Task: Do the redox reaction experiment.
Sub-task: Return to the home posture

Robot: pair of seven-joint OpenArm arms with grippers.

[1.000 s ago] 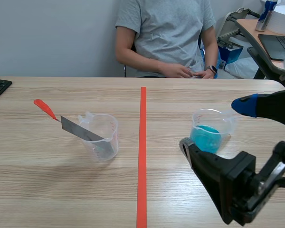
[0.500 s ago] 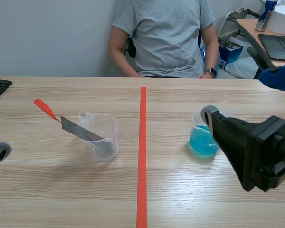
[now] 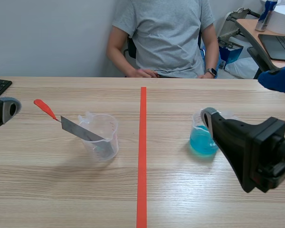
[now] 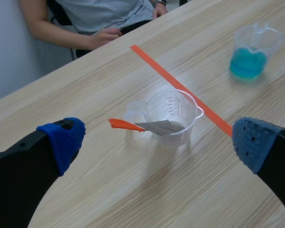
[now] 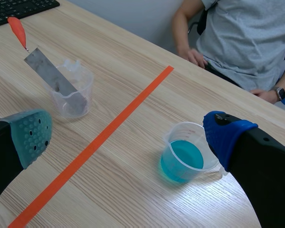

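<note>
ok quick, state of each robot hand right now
left hand: open, holding nothing
right hand: open, holding nothing

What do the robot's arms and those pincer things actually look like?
The arms are chunky and black. Each pincer has two thick black fingers tipped with soft dotted pads: the left pincer has blue pads; the right pincer has one blue, one grey-green.
</note>
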